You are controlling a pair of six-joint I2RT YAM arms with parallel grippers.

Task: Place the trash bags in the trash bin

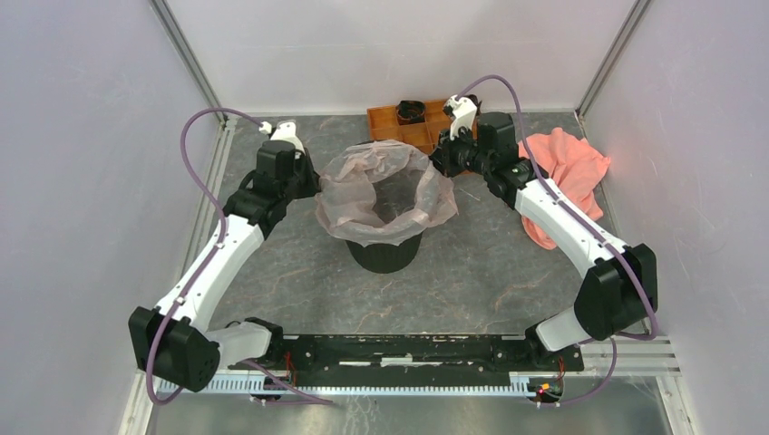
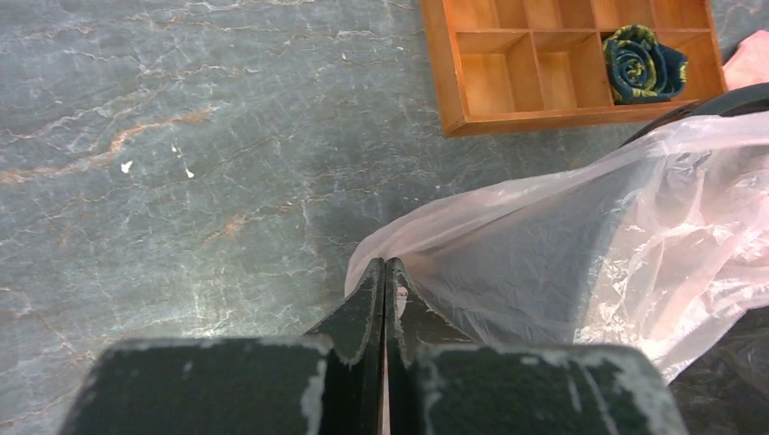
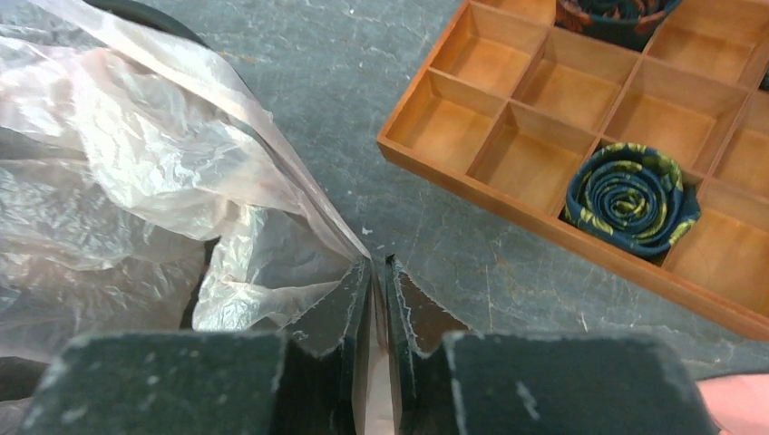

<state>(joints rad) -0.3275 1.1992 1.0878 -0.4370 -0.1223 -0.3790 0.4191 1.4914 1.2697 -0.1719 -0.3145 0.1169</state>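
Note:
The translucent pale pink trash bag [image 1: 385,186] is spread open over the round black trash bin [image 1: 385,252] at the table's middle, its mouth wider than the bin's rim. My left gripper [image 1: 313,186] is shut on the bag's left edge; in the left wrist view the film [image 2: 544,245] runs out from between the closed fingertips [image 2: 384,265]. My right gripper [image 1: 442,163] is shut on the bag's right edge; in the right wrist view the film [image 3: 136,154] comes out from its tips [image 3: 381,263]. The bin's rim is mostly hidden under the bag.
An orange compartment tray [image 1: 385,120] stands behind the bin, holding a rolled dark tie [image 3: 632,198], close to my right gripper. A salmon-pink cloth [image 1: 567,172] lies at the right under my right arm. White walls enclose the table.

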